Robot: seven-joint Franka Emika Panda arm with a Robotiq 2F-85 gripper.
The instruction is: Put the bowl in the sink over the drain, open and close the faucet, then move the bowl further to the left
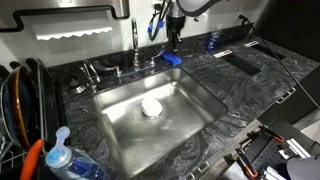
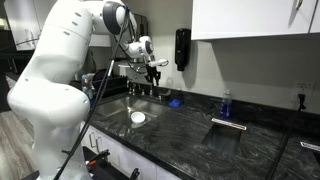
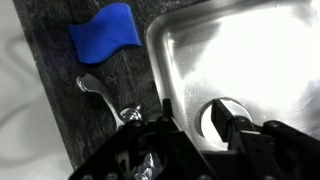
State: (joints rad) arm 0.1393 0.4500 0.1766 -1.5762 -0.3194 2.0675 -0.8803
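The fingers stand apart with nothing held between them, hanging above the back rim of the sink just beside the faucet. In the wrist view a chrome lever handle lies on the table close to their left tip, though whether they touch it cannot be told. The bowl sits well below and in front of them, upright in the middle of the sink floor over the drain, which it hides. In the wrist view a white patch of it shows through the gap between the fingers. A blue sponge lies on the table at the sink's back corner, almost directly under the arm, and a bottle of blue liquid stands further along the back wall. A drinking bottle and a dish rack crowd the near corner of the table on the other side. The faucet spout rises between the fingers and much of the back rim. Around the bowl the steel floor lies bare on every side up to the rounded walls.
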